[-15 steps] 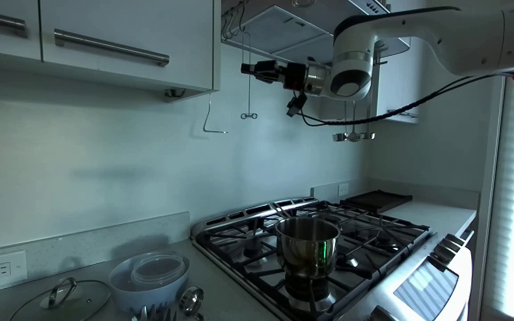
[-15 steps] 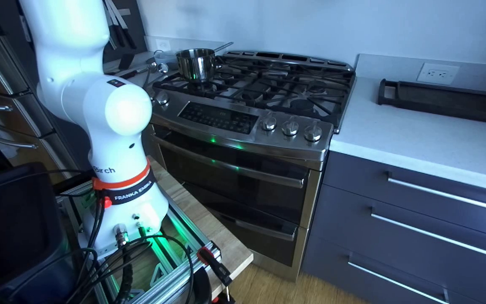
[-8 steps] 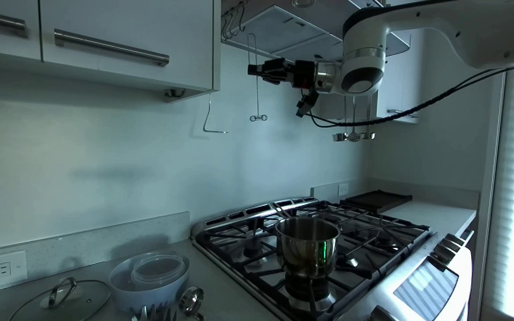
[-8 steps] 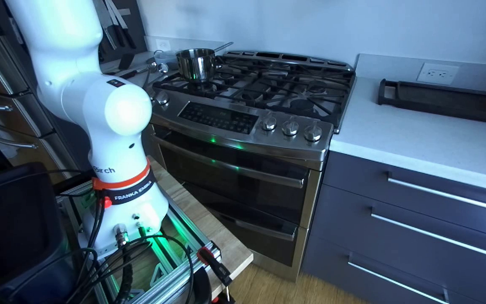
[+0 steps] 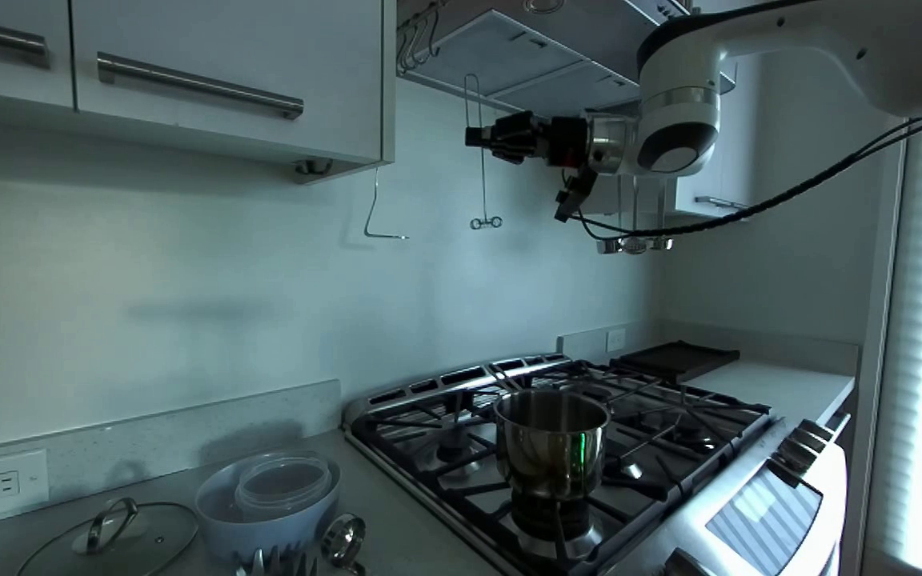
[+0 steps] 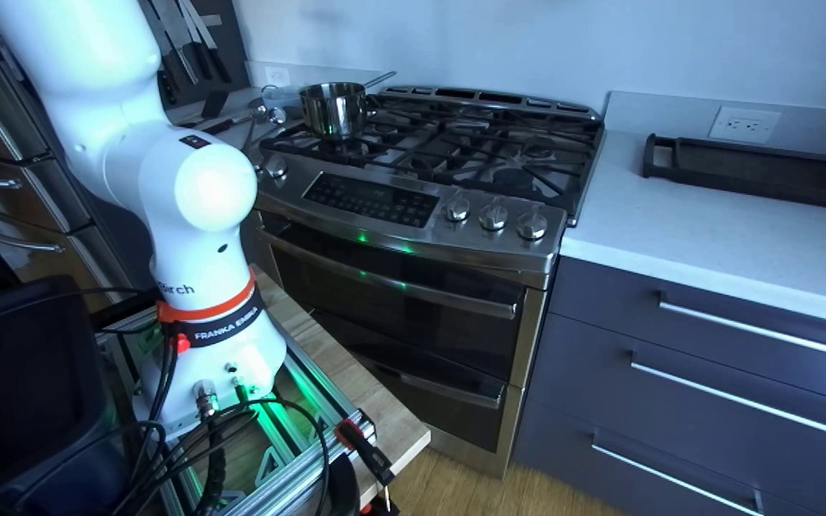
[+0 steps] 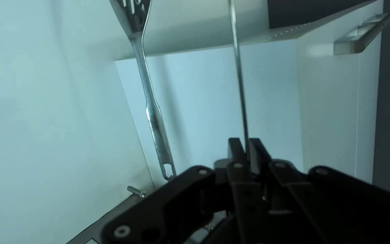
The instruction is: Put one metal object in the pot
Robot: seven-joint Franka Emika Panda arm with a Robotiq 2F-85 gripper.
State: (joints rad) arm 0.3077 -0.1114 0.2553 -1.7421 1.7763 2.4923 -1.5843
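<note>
The metal object (image 5: 483,180) is a slender silvery wire utensil with a looped top and a small double-ringed head. My gripper (image 5: 473,137) is shut on its wire handle, and it hangs upright, in front of the wall, high above the stove. In the wrist view the gripper (image 7: 244,139) has its fingers close on either side of the thin handle (image 7: 239,71); the head is out of that view. The shiny steel pot (image 5: 553,460) stands on the near burner, lower and a little right of the utensil in an exterior view. The pot (image 6: 334,115) also shows in another exterior view, its handle pointing to the wall.
The range hood (image 5: 501,56) with hooks hangs above the gripper. A pale hooked piece (image 5: 370,212) hangs to its left, under a cabinet (image 5: 229,72). A slotted spatula (image 7: 154,125) hangs nearby. A white bowl (image 5: 221,512), glass lid (image 5: 149,544) and ladle (image 5: 343,540) sit on the counter.
My gripper and the hanging utensil have moved right and slightly down in an exterior view, now nearer the pot's side. The upper arm has shifted left in another exterior view. The pot has not moved.
</note>
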